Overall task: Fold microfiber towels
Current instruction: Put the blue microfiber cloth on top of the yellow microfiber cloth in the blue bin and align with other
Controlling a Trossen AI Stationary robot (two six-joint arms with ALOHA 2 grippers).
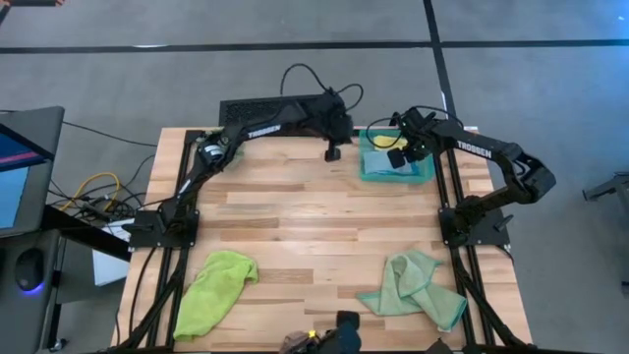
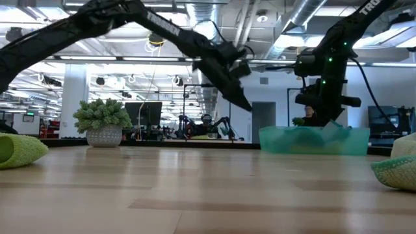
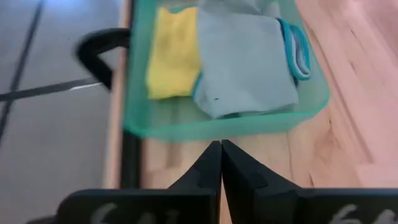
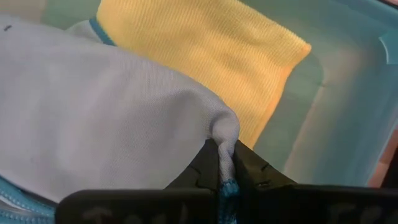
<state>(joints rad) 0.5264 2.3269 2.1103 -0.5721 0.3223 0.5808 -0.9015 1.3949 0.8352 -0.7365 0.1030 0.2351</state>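
A teal tray [image 1: 423, 175] stands at the table's far right. In it lie a yellow towel [image 4: 205, 56] and a light blue towel [image 4: 93, 118], the blue one partly over the yellow. My right gripper [image 1: 398, 157] is over the tray, shut on the light blue towel. My left gripper [image 1: 332, 152] hangs shut and empty above the table just left of the tray; its wrist view [image 3: 221, 155] looks at the tray. A lime green towel [image 1: 216, 290] lies crumpled near left. A pale sage towel [image 1: 418, 290] lies crumpled near right. My right gripper pinches a bunched-up bit of the light blue towel [image 4: 221, 127] between its two fingers, with teal edge trim [image 4: 227, 186] showing in the gap. The fingers come from above, pointing down into the tray. The cloth peaks at the fingers; the rest lies in the tray.
A small potted plant [image 2: 104, 123] stands at the far edge in the low view. A black box [image 1: 275, 108] with cables sits at the table's far edge. The wide middle of the wooden table [image 1: 314, 226] lies between the tray and the two crumpled towels.
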